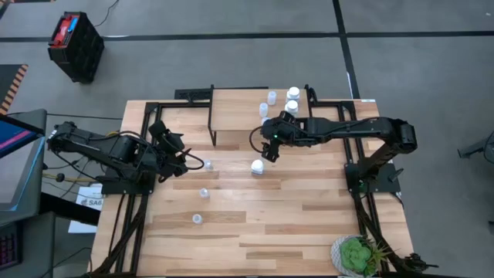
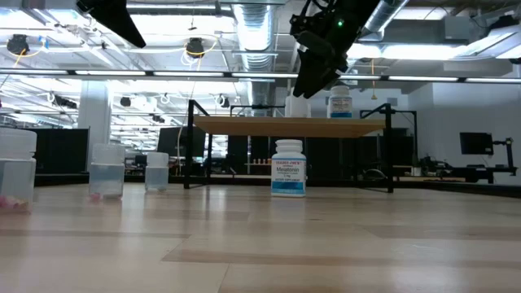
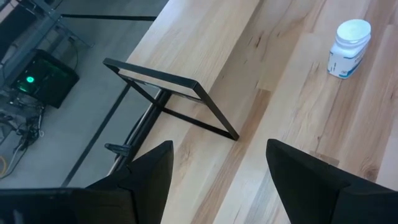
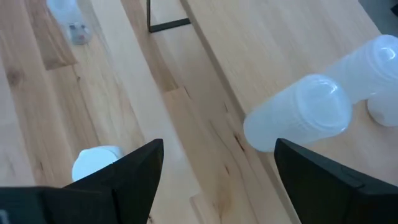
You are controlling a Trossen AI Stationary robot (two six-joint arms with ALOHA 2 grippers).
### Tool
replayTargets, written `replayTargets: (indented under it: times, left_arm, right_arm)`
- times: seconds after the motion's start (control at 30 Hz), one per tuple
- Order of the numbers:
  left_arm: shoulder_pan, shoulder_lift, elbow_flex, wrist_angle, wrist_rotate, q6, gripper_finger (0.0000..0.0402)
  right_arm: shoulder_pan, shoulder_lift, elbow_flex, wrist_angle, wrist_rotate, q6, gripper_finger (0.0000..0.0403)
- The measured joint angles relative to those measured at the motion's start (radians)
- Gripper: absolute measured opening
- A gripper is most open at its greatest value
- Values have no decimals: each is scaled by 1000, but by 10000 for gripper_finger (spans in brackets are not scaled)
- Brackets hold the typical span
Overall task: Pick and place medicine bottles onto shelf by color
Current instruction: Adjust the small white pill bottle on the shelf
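The table [image 1: 309,224] carries the shelf [image 1: 239,104], with bottles at its right end. The right gripper [image 1: 268,151] hangs by the shelf's front edge, fingers spread and empty, above a white medicine bottle [image 1: 257,167]. The left gripper [image 1: 182,150] waits at the table's left, fingers spread. Pale-blue bottles [image 1: 204,192] stand scattered nearby.

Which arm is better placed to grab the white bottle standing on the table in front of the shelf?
Right. The right gripper hangs open almost directly above the white bottle, beside the shelf. The left gripper, also open, sits farther off toward the table's left side, nearer a pale-blue bottle.
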State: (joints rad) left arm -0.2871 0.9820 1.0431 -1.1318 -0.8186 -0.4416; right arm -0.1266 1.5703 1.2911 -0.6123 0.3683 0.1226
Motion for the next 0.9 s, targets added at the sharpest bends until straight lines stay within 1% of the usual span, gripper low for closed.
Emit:
replayTargets:
  times: [0.63,0.9]
  left_arm:
    - [0,0,0,0,0,0,245]
    - [0,0,0,-1,0,-1,245]
  right_arm:
    - [-113,0,0,32,-3,0,329]
    - [-145,0,0,76,-2,-1,329]
